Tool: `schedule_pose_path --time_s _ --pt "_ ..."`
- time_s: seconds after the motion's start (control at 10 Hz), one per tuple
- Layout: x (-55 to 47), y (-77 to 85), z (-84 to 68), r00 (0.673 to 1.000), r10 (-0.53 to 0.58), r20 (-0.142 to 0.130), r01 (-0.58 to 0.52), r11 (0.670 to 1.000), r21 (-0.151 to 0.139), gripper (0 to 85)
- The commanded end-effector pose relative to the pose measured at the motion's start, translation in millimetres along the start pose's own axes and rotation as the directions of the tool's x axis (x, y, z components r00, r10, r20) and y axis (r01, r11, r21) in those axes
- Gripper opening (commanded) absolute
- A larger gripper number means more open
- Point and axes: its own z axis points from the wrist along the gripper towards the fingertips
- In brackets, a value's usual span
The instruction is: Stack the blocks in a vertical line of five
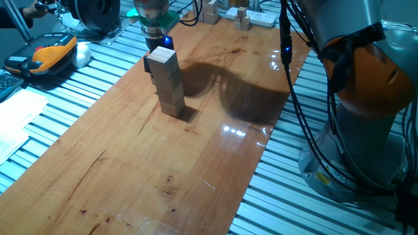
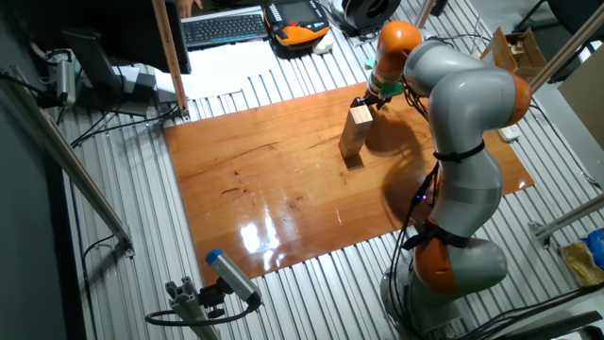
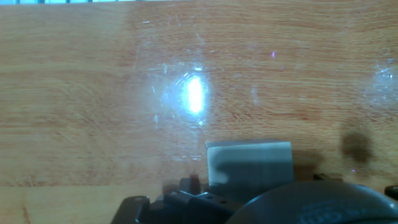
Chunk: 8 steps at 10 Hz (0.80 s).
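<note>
The KUKA arm (image 2: 464, 104) has rounded grey shells with orange joint bands and an orange base segment. Black cables (image 1: 307, 111) hang along it, one carrying a small blue light. A green ring tops its black gripper (image 1: 159, 44).

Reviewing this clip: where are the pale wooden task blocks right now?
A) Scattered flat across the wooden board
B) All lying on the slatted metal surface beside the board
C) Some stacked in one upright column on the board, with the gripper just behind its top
C: some of the blocks stand in a single upright column on the wooden board, and the gripper sits close behind the top block.
</note>
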Motion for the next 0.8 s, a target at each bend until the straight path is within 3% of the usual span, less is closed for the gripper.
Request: schedule_pose_path --time_s 0.0,0.2,0.3,0.7 --pt "0.4 -0.1 0.2 1.0 0.001 0.0 -0.001 1.0 -0.003 85.0" --pt "0.7 -0.2 0.8 1.0 0.001 -0.002 -0.001 1.0 -0.003 85.0" --pt "0.8 -0.1 1.2 1.0 0.001 -0.002 -0.001 1.0 -0.004 68.0" --pt "1.1 0.0 1.8 1.0 -0.002 -0.001 0.002 1.0 -0.009 68.0"
